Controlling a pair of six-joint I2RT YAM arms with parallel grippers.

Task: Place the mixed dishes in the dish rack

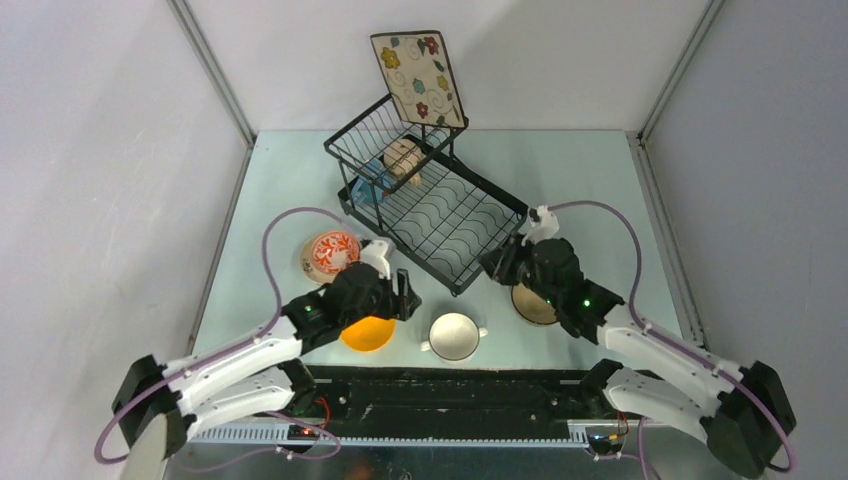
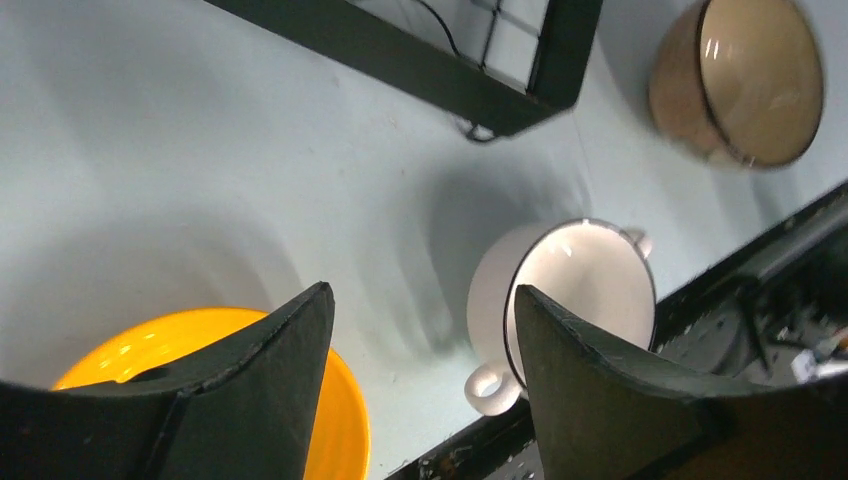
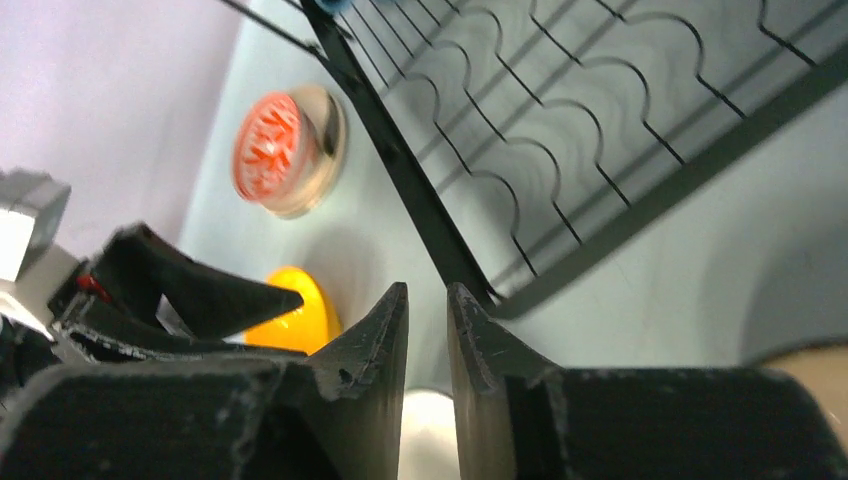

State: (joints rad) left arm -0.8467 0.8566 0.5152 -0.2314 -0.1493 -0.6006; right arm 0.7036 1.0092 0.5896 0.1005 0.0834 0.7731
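Note:
The black dish rack (image 1: 455, 225) holds the square floral plate (image 1: 418, 78) leaning at its back, with a beige mug (image 1: 403, 158) and a blue mug (image 1: 372, 182) in the basket. My left gripper (image 1: 408, 295) is open and empty above the table between the orange bowl (image 2: 150, 345) and the white two-handled bowl (image 2: 590, 280). My right gripper (image 3: 428, 290) is shut and empty by the rack's near corner (image 3: 480, 285), over the tan bowl (image 1: 533, 305). The red-patterned bowl (image 1: 329, 255) sits left of the rack. The cream round plate is under the red-patterned bowl.
The orange bowl (image 1: 368, 333) and white bowl (image 1: 453, 335) sit close to the table's near edge. The black base strip (image 1: 450, 385) runs along that edge. Grey walls close in the left, right and back.

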